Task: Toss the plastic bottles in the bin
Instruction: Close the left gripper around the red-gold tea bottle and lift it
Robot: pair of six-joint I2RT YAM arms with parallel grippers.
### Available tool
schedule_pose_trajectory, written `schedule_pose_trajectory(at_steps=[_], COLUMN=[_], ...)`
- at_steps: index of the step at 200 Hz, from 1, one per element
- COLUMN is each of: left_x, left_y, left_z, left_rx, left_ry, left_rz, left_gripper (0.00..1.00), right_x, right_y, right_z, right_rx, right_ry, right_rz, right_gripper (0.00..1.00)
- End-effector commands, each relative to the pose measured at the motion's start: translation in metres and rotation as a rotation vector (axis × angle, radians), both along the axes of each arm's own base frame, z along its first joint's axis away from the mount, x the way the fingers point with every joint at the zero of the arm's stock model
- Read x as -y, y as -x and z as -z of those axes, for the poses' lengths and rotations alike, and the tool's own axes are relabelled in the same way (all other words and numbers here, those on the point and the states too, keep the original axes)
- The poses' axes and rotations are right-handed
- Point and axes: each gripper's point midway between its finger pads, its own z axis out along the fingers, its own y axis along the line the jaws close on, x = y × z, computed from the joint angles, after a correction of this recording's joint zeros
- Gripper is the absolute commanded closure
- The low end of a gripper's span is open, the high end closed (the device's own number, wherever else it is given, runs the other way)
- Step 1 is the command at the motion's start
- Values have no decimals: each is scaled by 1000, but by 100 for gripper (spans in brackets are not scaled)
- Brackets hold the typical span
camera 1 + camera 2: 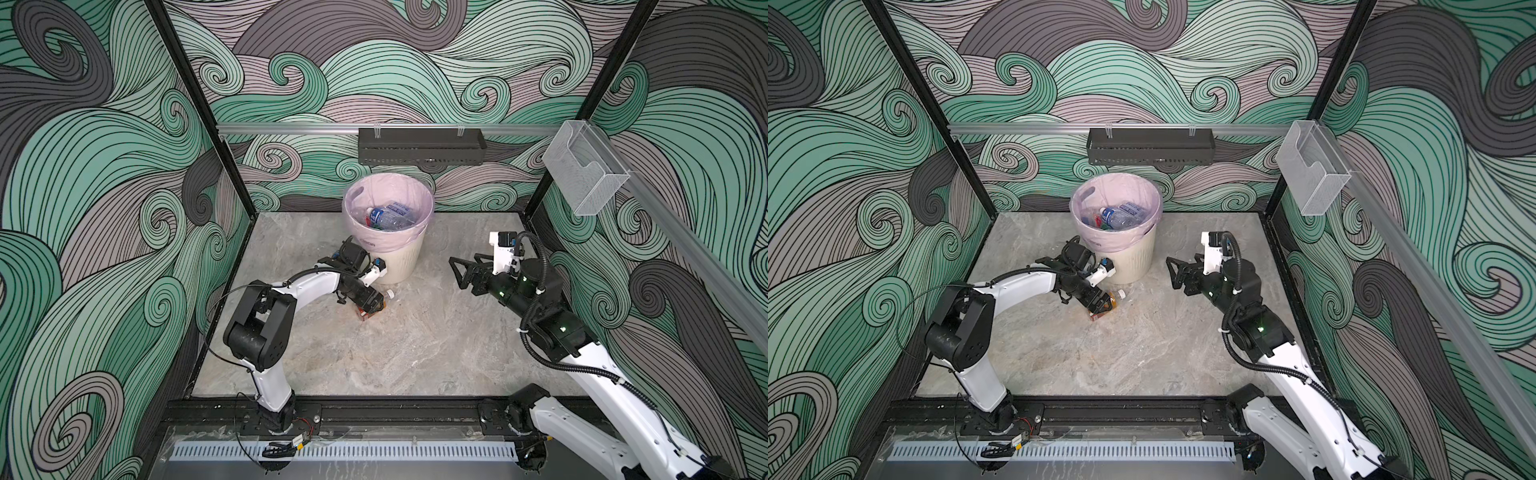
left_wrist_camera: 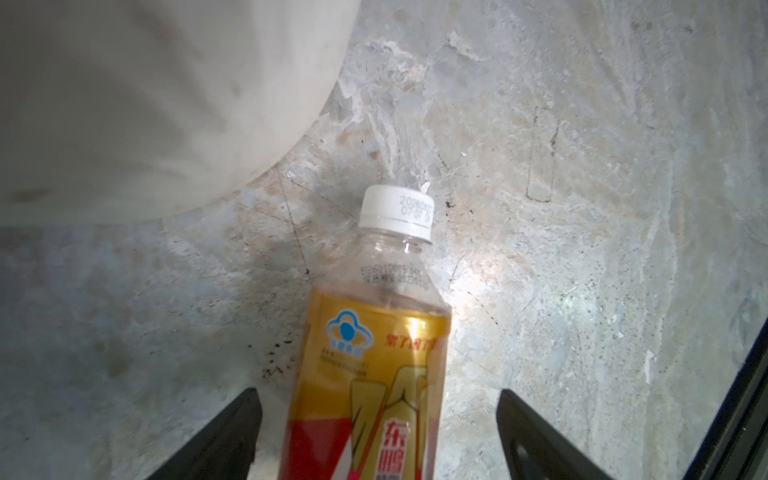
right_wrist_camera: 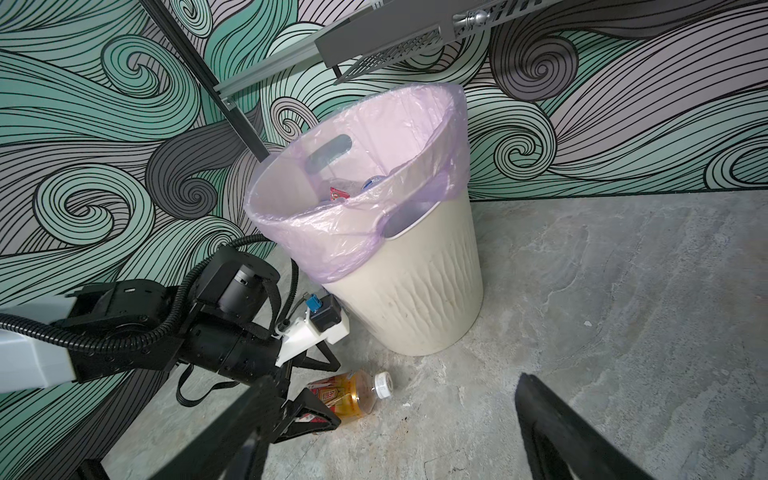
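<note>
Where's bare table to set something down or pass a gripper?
Free: wide front-middle of the table between the left arm and right arm; the strip between the bin and the right gripper. Crowded: at the bin's base, where the left gripper straddles the bottle.

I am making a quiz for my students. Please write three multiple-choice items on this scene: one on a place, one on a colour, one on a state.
1. Where is the gold-label bottle?
A. lying on the floor near the bin
B. inside the bin
C. hanging in the air

2. What colour is its cap?
A. yellow
B. blue
C. white

3. How is the left end effector?
A. shut on the bottle
B. open, one side on each side of the bottle
C. out of view

Answers: 1 A, it lies on its side in the right wrist view. 2 C, the left wrist view shows a white cap. 3 B, gaps show between fingers and bottle.
</note>
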Motion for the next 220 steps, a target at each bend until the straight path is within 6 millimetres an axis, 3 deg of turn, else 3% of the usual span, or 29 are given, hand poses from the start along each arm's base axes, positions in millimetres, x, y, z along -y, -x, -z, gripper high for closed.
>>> schedule_pose_trajectory(at_steps=[1,32,67,112,176,220], left_x=[3,4,10,7,9,1], left_y=[-4,-2,14,27,32,33], left_z=[6,17,33,47,16,-17], left_rx=[14,12,2,5,79,167], left_ry=[-41,-73,-108,-191,-142,-75], left_rz=[-33,-56,-43,-58,-89,-166], left_gripper=[9,11,13,27,47,47], right_x=[4,4,6,6,7,6], right_y=[0,0,1,1,3,3], right_z=[1,1,2,4,5,8], right_rx=[9,7,8,5,2,-9], right_ry=[0,-3,3,2,0,5], right_rz=[16,16,24,23,25,20], right_gripper=[10,10,10,10,10,10])
